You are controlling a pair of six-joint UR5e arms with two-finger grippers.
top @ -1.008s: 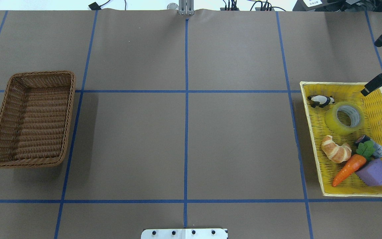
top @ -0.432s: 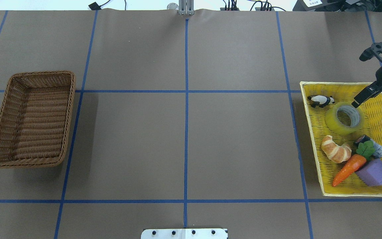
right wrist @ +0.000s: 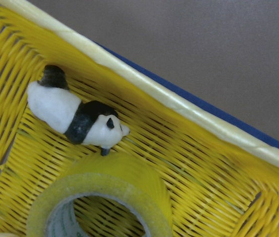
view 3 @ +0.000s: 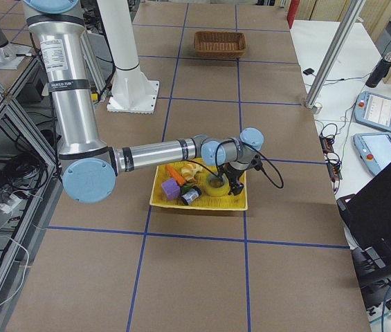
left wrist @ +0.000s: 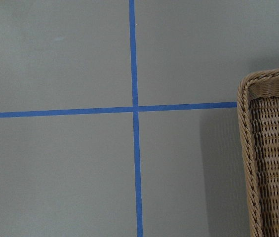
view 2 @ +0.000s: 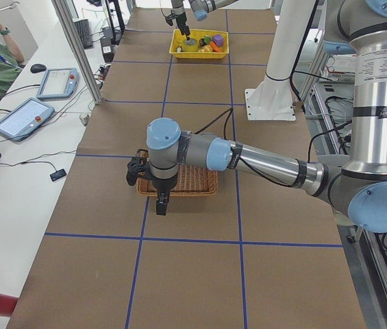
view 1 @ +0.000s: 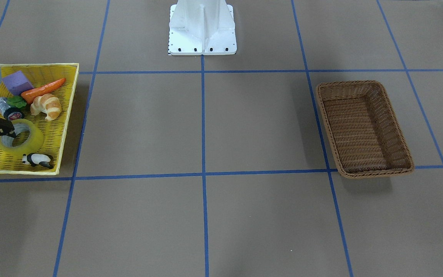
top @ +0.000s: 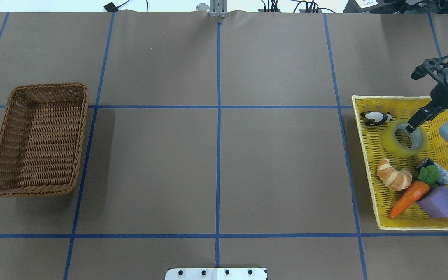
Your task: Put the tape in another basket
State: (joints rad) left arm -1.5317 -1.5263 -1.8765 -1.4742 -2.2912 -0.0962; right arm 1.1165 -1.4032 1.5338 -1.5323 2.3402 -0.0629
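The tape, a yellow-green ring, lies flat in the far part of a yellow tray. It also shows in the front view and the right wrist view. My right gripper is open wide over the tape. One finger points into the ring's hole and the other is over the tape too. The brown wicker basket stands empty at the table's left. My left gripper hangs by the basket's far end; I cannot tell whether it is open or shut.
In the tray a toy panda lies just beyond the tape. A croissant, a carrot, a purple block and a small cylinder lie on its near side. The left wrist view shows the basket's corner.
My right gripper has moved left and down over the tray; its fingers went from the tray's far right corner to the tape's ring. The tape has not moved.
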